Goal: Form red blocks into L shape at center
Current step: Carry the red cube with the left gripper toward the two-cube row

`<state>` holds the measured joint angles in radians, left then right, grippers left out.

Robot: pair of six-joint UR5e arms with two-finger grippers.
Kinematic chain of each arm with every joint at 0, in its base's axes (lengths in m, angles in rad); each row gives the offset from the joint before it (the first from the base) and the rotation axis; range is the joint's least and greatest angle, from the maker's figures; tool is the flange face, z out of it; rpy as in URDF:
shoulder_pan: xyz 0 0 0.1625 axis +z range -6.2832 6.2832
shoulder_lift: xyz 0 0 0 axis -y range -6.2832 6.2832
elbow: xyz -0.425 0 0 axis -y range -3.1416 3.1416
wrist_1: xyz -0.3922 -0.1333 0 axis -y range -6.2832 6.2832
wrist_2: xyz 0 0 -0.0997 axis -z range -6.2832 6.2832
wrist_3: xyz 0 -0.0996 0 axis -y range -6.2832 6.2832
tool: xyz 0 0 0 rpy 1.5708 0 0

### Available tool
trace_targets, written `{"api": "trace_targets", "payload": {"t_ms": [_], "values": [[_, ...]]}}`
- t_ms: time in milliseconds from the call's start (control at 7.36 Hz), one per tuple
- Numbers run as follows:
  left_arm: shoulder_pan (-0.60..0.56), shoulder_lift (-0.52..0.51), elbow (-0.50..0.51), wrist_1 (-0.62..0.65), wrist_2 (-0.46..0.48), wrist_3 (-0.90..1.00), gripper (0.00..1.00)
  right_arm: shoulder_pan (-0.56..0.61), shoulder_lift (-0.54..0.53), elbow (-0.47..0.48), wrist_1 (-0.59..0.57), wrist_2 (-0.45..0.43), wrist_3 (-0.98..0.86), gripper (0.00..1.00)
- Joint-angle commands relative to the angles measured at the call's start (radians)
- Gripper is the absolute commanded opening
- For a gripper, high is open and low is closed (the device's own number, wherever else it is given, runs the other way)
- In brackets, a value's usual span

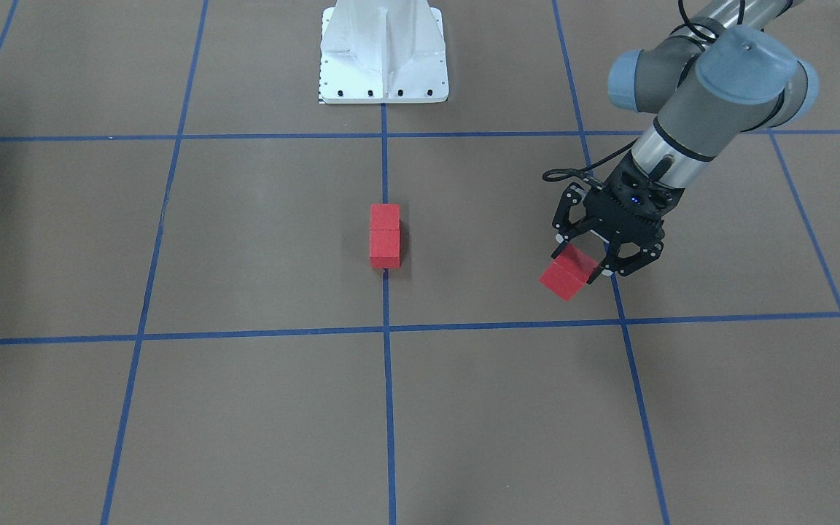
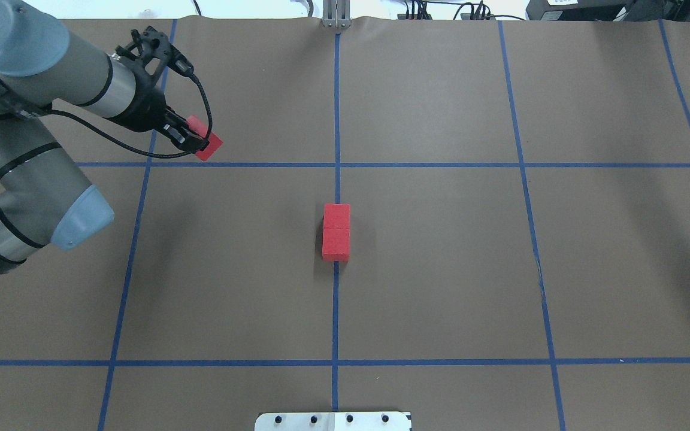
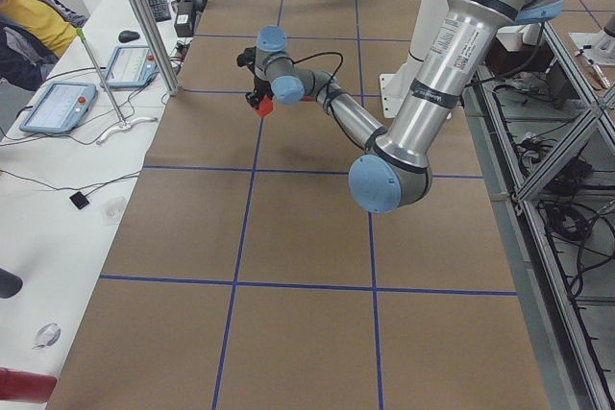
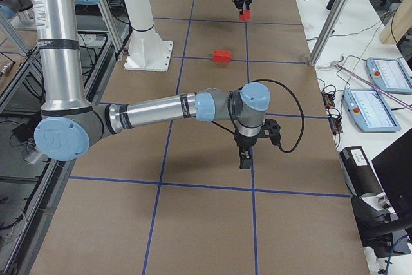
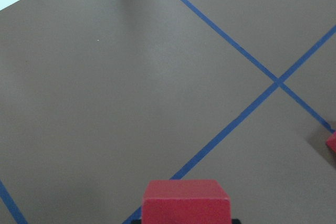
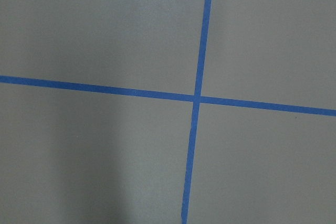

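Two red blocks (image 1: 384, 217) (image 1: 384, 249) lie touching in a straight row on the blue centre line; they also show in the overhead view (image 2: 336, 216) (image 2: 336, 245). My left gripper (image 1: 573, 266) is shut on the third red block (image 1: 564, 277), turned diagonally and held well above the table about one grid square to the robot's left of the row. This block shows in the overhead view (image 2: 208, 144) and in the left wrist view (image 5: 186, 200). My right gripper (image 4: 244, 158) shows only in the exterior right view, pointing down well above the table; I cannot tell whether it is open or shut.
The white robot base plate (image 1: 383, 55) stands at the table's robot-side edge. Blue tape lines (image 2: 336, 120) divide the brown table into large squares. A side bench with tablets (image 3: 58, 108) and a seated person (image 3: 24, 31) runs along the far edge.
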<state>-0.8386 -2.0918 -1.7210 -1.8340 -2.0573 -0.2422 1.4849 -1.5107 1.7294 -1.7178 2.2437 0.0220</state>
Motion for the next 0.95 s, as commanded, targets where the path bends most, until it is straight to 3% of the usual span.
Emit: {"api": "trace_targets", "payload": {"t_ms": [0,407,679,815], "values": [[0.083,-0.089,0.000,0.163,0.141,0.099,0.00,-0.002,0.001,-0.001,0.001,0.002,0.003,1.00],[0.165,-0.094,0.008,0.156,0.158,0.127,0.00,-0.002,0.000,-0.007,0.000,0.002,0.006,1.00],[0.206,-0.102,0.011,0.157,0.172,0.603,0.00,-0.002,0.000,-0.008,0.000,0.004,0.004,1.00],[0.208,-0.112,0.015,0.151,0.169,0.700,0.00,-0.002,-0.002,-0.010,0.000,0.004,0.004,1.00]]}}
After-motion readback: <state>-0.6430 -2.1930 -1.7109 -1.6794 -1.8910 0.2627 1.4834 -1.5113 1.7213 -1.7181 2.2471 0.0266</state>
